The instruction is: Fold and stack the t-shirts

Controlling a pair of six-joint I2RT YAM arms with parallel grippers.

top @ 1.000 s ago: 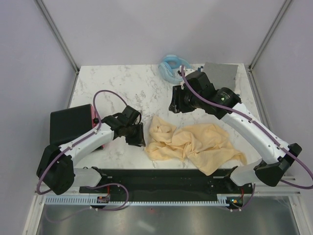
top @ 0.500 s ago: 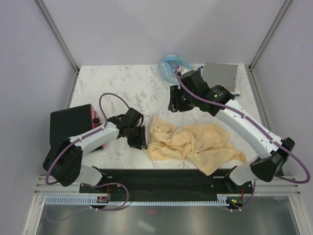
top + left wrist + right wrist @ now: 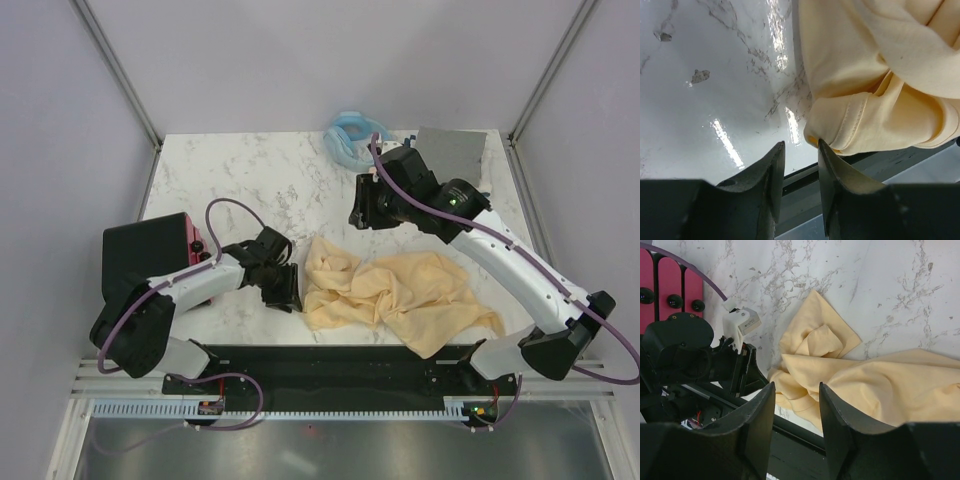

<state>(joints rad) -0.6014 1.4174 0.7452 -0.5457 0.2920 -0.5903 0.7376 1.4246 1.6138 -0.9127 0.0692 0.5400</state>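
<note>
Now, left fingers (image 3: 779, 156): we see them parted with nothing between them, low over the desk (image 3: 715, 75), one tip just beside the hem of the yellow t-shirt (image 3: 865, 75)
right fingers (image 3: 768, 397): we see them apart and empty, raised above the desk on the far side of the yellow t-shirt
yellow t-shirt: crumpled and unfolded on the near middle of the desk, between the two arms, spreading toward the right
grey t-shirt (image 3: 452, 152): flat at the far right corner, well apart from the yellow t-shirt
light blue ring (image 3: 350, 133): far edge, just left of the grey t-shirt
black box (image 3: 145, 252): left edge, pink-red side facing inward
</note>
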